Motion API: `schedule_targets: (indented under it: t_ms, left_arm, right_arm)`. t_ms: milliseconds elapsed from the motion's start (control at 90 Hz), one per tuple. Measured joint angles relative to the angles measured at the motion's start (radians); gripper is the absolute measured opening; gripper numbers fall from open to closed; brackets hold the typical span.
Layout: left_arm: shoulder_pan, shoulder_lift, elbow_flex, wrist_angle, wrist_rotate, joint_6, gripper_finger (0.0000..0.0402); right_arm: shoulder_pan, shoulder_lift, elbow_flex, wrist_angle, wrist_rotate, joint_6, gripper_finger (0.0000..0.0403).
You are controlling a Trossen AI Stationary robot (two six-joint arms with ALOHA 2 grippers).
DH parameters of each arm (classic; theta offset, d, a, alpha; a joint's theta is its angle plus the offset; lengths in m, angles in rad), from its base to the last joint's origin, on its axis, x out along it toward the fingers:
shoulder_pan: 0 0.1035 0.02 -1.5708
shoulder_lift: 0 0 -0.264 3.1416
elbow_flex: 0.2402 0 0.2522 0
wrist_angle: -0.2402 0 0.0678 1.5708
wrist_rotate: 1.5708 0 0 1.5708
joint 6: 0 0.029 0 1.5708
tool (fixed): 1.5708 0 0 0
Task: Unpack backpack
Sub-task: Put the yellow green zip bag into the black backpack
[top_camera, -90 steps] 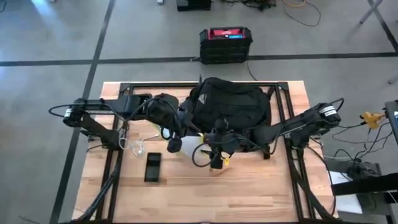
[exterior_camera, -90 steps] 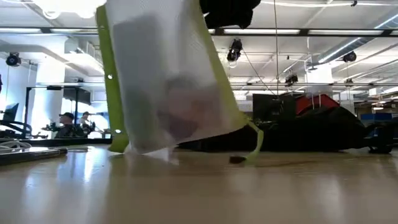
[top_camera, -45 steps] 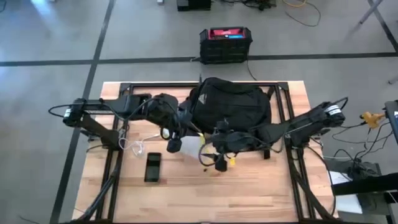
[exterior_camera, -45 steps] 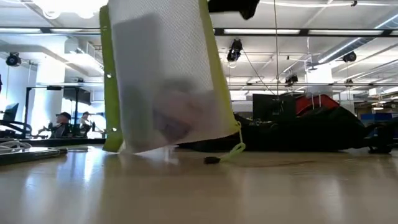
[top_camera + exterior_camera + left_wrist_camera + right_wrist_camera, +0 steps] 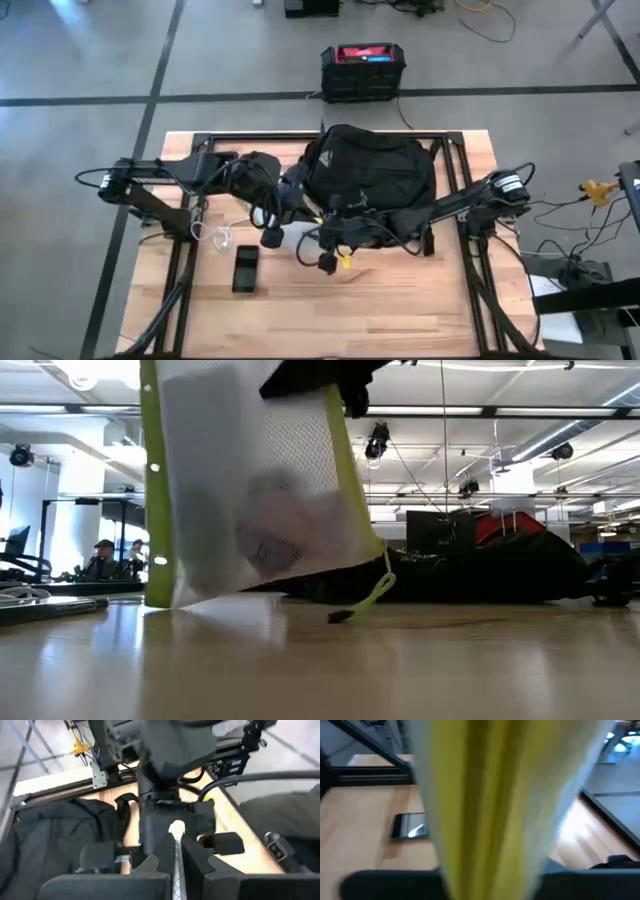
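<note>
our right gripper [image 5: 330,250] and left gripper [image 5: 272,232], both clamped on the white mesh pouch [image 5: 255,490], frame centre, before the backpack [image 5: 368,167]

Between the dark fingers [image 5: 150,865] hangs a white mesh pouch [image 5: 250,490] edged in lime green, a pale pink shape showing inside; beyond them, a black backpack [image 5: 368,165].

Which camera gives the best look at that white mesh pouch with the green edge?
The low view: the pouch hangs above the table, mesh and green trim plain. The right wrist view shows only a blurred close-up of it; the high view shows a pale sliver under the arms.
</note>
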Motion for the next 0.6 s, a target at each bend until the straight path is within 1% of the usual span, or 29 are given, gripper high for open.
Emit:
schedule_targets:
  t_ms: [33,133,167,222,300,367,433,600]
  left_arm:
    - [0.004,-0.004,-0.001,-0.001,-0.001,0.014,0.0]
    - [0.019,-0.018,-0.001,-0.006,-0.038,0.016,0.0001]
    - [0.025,-0.022,-0.001,-0.019,-0.048,0.013,0.0003]
    - [0.034,-0.026,-0.001,-0.045,-0.06,0.01,0.001]
    - [0.054,-0.029,-0.014,-0.059,-0.061,0.016,0.0026]
    - [0.077,-0.03,-0.029,-0.058,-0.061,0.041,0.0043]
    - [0.108,-0.027,-0.048,-0.044,-0.061,0.068,0.0062]
    - [0.238,-0.005,-0.116,0.075,-0.061,0.108,0.011]
  right_arm:
    - [-0.001,0.002,-0.001,-0.001,0.003,0.002,0.0016]
    - [0.009,-0.018,-0.002,-0.092,0.021,0.032,0.0009]
    - [0.018,-0.033,-0.002,-0.15,0.025,0.034,0.0005]
    - [0.046,-0.065,-0.003,-0.265,0.063,0.042,0.0002]
    - [0.104,-0.124,-0.005,-0.474,0.129,0.106,0.0001]
    - [0.156,-0.178,-0.005,-0.641,0.146,0.205,0.0]
    - [0.215,-0.236,-0.004,-0.769,0.152,0.325,0.0]
    - [0.39,-0.366,0.0,-1.06,0.159,0.66,0.0]
